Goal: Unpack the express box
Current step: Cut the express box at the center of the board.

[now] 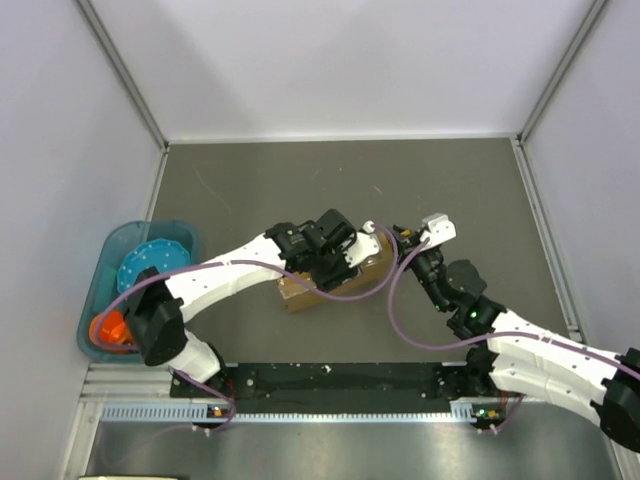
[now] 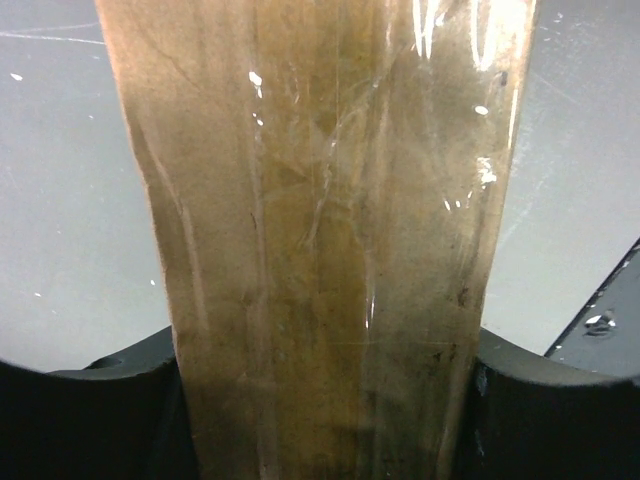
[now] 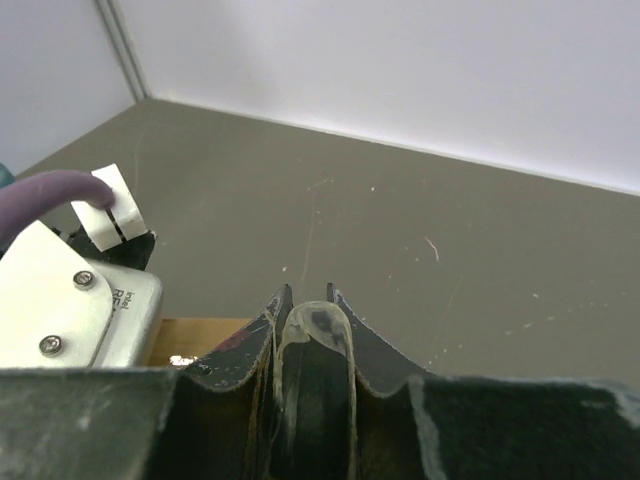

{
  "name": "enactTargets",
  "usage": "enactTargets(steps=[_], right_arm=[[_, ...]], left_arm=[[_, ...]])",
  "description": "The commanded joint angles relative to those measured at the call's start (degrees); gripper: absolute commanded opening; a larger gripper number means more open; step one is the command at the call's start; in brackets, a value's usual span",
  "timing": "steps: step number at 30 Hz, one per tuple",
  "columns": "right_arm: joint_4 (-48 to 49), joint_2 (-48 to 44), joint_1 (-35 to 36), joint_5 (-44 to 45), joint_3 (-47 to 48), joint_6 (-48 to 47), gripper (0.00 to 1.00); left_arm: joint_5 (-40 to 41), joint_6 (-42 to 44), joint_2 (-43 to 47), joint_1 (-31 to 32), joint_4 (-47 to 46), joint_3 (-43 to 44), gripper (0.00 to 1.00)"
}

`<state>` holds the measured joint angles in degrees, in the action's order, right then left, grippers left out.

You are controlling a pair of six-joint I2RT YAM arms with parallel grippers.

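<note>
1. Table [image 1: 350, 180]: 1 grey-brown top, walls on 3 sides.
2. Express box [image 1: 300, 292]: 1, plain brown cardboard with clear tape over its face, lying mid-table just ahead of the arm bases. Its long axis runs roughly L–R in the top view, the right end angled a bit away from the bases.
3. Teal bin [image 1: 112, 245]: 1, at the table's left edge, well apart from the box. It holds 1 blue disc [image 1: 150, 262] and 1 orange item [image 1: 110, 328].
4. Left gripper [image 1: 338, 258]: over the box, about half-wide, w/ a finger pressed on each long side, so it's holding the box.
5. Right gripper [image 3: 307, 300]: at the box's right end, w/ the box just beside it on its left. Jaws are pinched nearly closed on what looks like a yellow-and-black cutter.
6. Judgement: the next cut prob. goes along the long axis w/ the right arm. The left arm, nearer the box's middle, pins it.
</note>
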<state>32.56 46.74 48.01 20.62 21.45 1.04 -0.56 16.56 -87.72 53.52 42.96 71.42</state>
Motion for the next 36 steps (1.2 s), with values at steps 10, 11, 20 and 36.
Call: enactTargets(steps=[10, 11, 20, 36], right_arm=[[-7.77, -5.60, 4.29, 3.82, 1.84, -0.34, 0.00], [-7.86, -6.13, 4.20, 2.07, 1.75, -0.60, 0.00], [-8.57, -7.28, 4.11, -2.25, 1.57, -0.77, 0.00], [-26.56, -28.81, 4.20, -12.87, 15.71, -5.44, 0.00]], left_arm=[[-1.02, -11.37, -2.72, -0.08, 0.99, 2.24, 0.00], [-0.68, -11.37, -2.72, -0.08, 0.99, 2.15, 0.00], [-0.76, -11.19, -3.42, -0.08, 1.07, 2.50, 0.00], [-0.41, -16.29, -11.41, -3.67, 9.42, 11.02, 0.00]])
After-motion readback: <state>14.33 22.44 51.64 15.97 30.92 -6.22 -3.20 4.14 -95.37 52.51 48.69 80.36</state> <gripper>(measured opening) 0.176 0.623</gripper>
